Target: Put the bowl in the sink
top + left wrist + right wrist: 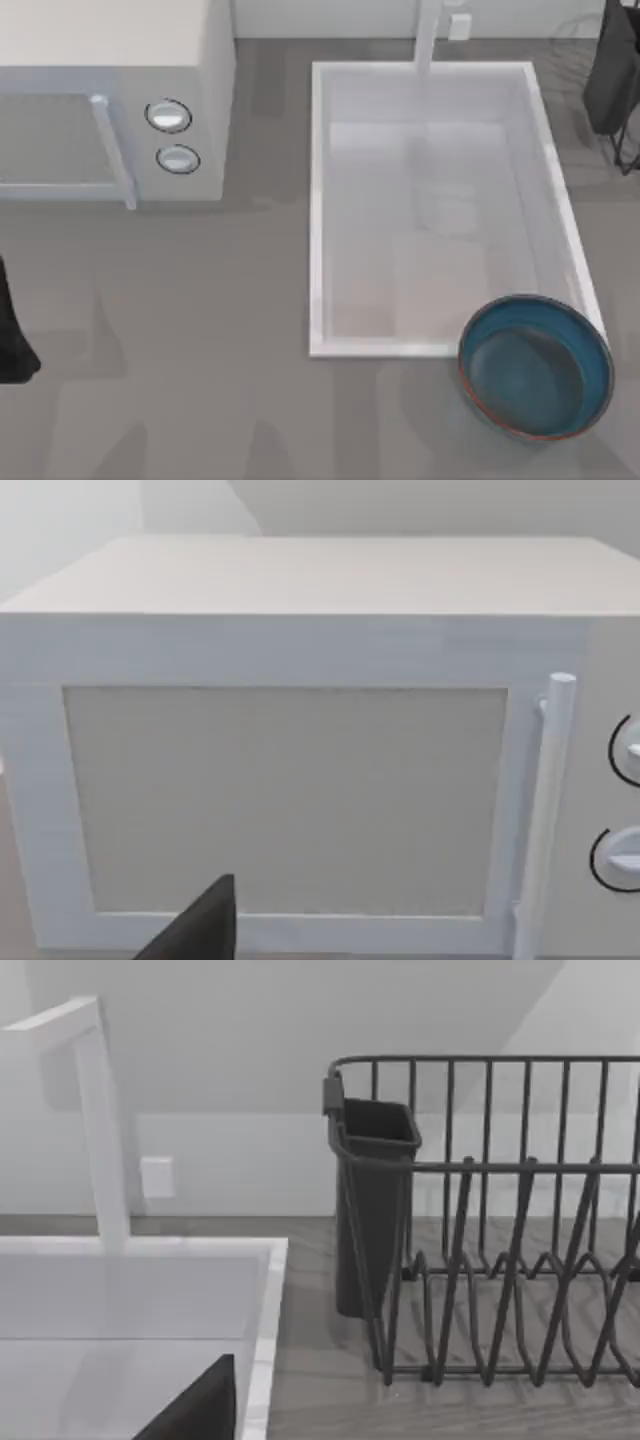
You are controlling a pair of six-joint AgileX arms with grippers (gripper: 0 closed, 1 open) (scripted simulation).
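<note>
Nearest the camera's lower edge in the top view, the bowl [536,367] is seen upright on the grey surface [200,330], at the right side. It sits just outside the sink's near right corner, its far edge overlapping the white rim there; whether it touches the rim cannot be told. Nothing is held around it.

Just beyond, the sink [318,200] stretches away with an empty basin, and the faucet [428,38] stands at its far short end. To the left, well apart from the sink, the microwave [205,60] is set with its two round knobs [169,116] facing forward. At the far right a dark dish rack [500,1260] with a cutlery holder [372,1200] is seen beside the sink.

The left tool [205,925] is pointed at the microwave door, and the right tool [205,1405] at the sink's faucet end; for neither can it be told whether the fingers are spread or pressed together.

The task is judged not yet begun: the bowl must be grasped, lifted over the rim and set down in the basin.
</note>
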